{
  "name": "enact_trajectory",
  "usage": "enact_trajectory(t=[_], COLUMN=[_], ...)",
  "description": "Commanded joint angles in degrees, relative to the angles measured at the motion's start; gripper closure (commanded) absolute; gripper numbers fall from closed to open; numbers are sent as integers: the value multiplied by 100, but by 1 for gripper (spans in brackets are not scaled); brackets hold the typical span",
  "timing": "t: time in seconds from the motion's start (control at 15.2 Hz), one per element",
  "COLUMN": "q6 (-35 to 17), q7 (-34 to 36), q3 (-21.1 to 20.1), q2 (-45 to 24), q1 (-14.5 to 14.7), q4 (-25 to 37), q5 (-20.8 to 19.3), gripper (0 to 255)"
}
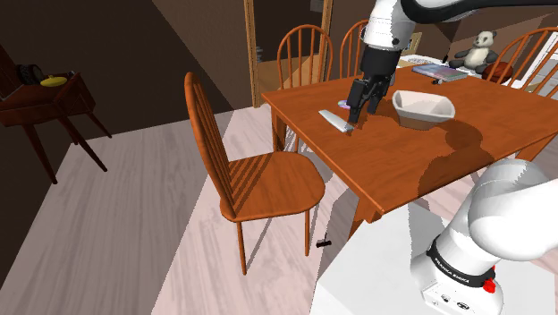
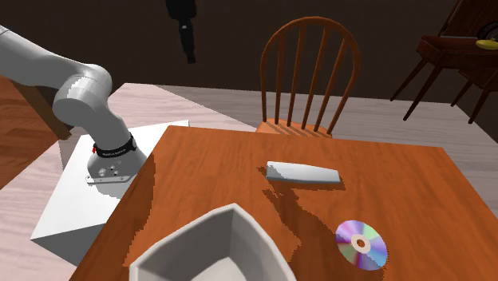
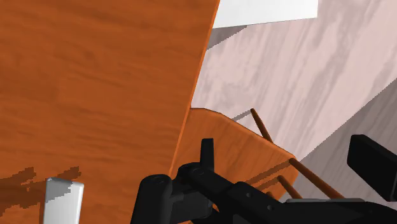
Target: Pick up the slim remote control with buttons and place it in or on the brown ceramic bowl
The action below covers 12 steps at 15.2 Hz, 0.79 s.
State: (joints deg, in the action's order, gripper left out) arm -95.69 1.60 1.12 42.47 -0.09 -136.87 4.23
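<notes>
The white arm [image 1: 390, 27] angles downward – wrist tilted, black fingers [image 1: 356, 114] spread apart.

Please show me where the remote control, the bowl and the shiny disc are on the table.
remote control [image 2: 303, 173]: second exterior view, middle of its grey top face.
bowl [image 2: 215, 247]: second exterior view, its pale inner wall.
disc [image 2: 371, 251]: second exterior view, its shiny face, beside the centre.

Home dining room — wooden table [image 1: 402, 166], spindle-back chairs [image 1: 268, 183], toy panda [image 1: 484, 46].
</notes>
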Motion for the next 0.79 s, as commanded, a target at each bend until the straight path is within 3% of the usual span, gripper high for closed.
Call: enact_trajectory(t=[0.0, 0.73], q6=[0, -1282], q7=[0, -436], q3=[0, 625], q2=[0, -1889], q1=[0, -418], q4=[0, 527], q5=[0, -370], gripper=[0, 0])
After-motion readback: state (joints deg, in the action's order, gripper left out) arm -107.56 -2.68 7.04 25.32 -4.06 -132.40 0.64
